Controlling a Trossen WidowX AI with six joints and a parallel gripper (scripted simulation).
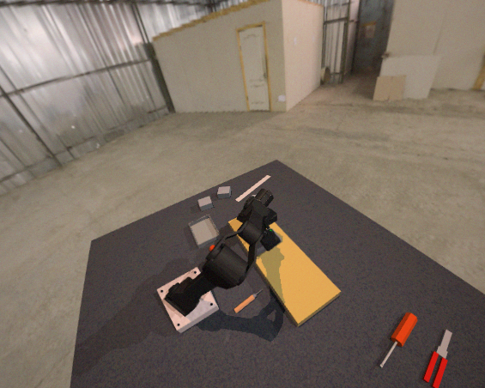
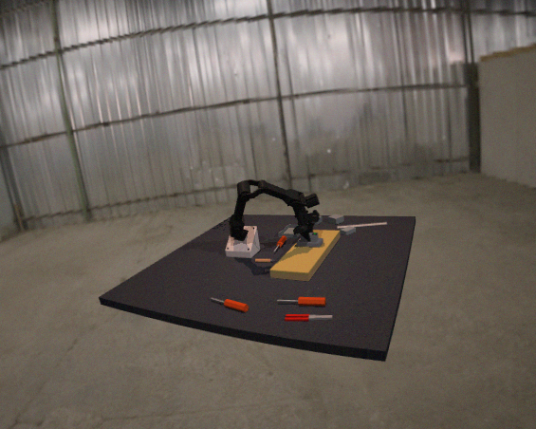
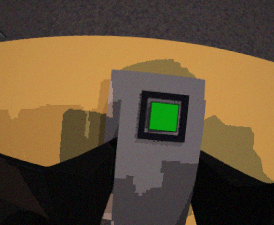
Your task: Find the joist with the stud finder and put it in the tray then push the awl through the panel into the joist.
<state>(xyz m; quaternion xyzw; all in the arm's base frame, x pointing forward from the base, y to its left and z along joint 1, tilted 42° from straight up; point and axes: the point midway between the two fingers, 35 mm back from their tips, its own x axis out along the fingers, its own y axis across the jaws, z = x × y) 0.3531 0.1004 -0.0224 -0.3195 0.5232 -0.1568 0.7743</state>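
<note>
The yellow floor panel point(image 1: 306, 283) point(image 2: 297, 261) point(image 3: 47, 64) lies flat on the table. My gripper point(image 1: 270, 240) point(image 2: 308, 236) point(image 3: 152, 146) is shut on the grey stud finder point(image 2: 315, 242) point(image 3: 157, 151), over the far part of the panel. The stud finder sits on or just above the panel; the exact gap cannot be told. Its square light shows green in the wrist view. The awl point(image 1: 245, 303) point(image 2: 263, 260), with a light orange handle, lies on the table between the arm's base and the panel. The grey tray point(image 1: 204, 232) point(image 2: 287, 232) stands left of the panel's far end and is empty.
An orange screwdriver point(image 1: 212, 248) point(image 2: 281, 241) lies near the tray, mostly behind the arm in the top view. Two grey blocks point(image 1: 205, 203) point(image 1: 224, 191) and a pale strip point(image 1: 253, 188) point(image 2: 363, 225) lie beyond. Another screwdriver point(image 1: 404, 330) point(image 2: 311, 301) and red pliers point(image 1: 431, 366) point(image 2: 297, 317) lie apart.
</note>
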